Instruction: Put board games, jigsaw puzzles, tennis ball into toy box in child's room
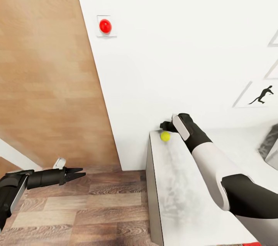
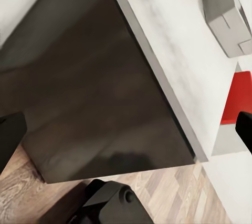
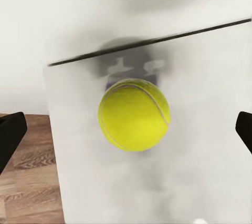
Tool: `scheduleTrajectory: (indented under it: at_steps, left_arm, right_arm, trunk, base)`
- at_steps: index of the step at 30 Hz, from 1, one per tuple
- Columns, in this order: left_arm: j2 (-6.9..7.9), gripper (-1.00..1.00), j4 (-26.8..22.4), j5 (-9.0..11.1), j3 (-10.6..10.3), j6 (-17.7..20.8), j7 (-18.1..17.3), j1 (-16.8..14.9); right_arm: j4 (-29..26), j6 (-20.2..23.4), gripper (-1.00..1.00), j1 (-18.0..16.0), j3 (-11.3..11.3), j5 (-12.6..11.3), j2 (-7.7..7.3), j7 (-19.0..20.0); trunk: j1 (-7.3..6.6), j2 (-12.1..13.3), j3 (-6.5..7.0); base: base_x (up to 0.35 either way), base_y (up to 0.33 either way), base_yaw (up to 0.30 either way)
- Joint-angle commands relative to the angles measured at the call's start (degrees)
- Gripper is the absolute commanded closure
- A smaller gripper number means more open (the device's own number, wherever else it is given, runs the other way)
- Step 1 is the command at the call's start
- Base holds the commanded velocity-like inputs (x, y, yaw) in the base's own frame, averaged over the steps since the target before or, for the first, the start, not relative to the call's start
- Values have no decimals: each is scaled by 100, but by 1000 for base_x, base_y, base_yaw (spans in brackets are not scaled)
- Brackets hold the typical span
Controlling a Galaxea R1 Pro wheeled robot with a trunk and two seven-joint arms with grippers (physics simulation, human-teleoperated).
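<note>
The tennis ball (image 1: 165,136) lies at the far corner of the light grey table (image 1: 181,184), close to the white wall. My right gripper (image 1: 167,125) hovers just over it, open. In the right wrist view the ball (image 3: 134,121) sits on the table top (image 3: 199,182) midway between the two black fingertips (image 3: 10,134), touching neither. My left gripper (image 1: 79,172) hangs open over the wood floor left of the table, holding nothing. The grey toy box (image 2: 223,19) stands farther along the table top (image 2: 173,40). Board games, jigsaw puzzles and bed are out of view.
A small red button sits on a little wall plate high on the white wall. A black silhouette print (image 1: 262,95) hangs at the right. Something red (image 2: 239,98) sits beside the table. The table's dark side panel (image 2: 105,92) faces the plank floor (image 1: 77,207).
</note>
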Motion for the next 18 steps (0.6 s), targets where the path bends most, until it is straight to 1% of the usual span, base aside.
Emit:
scheduleTrajectory:
  at_steps: [1,9,18]
  left_arm:
    - [2,-100,-1,7,0,59,-15,-3]
    - [1,-100,0,9,-1,54,-20,-3]
    - [9,-100,1,11,-5,53,-22,-3]
  right_arm:
    - [41,11,-100,-33,21,-60,2,-57]
    - [170,27,-100,-233,27,-60,29,-52]
    - [348,25,-100,-345,28,-58,25,-51]
  trunk:
    - [3,-11,-20]
    - [3,-11,-93]
    - [3,-11,-176]
  base:
    - [0,0,0]
    - [0,0,0]
    - [0,0,0]
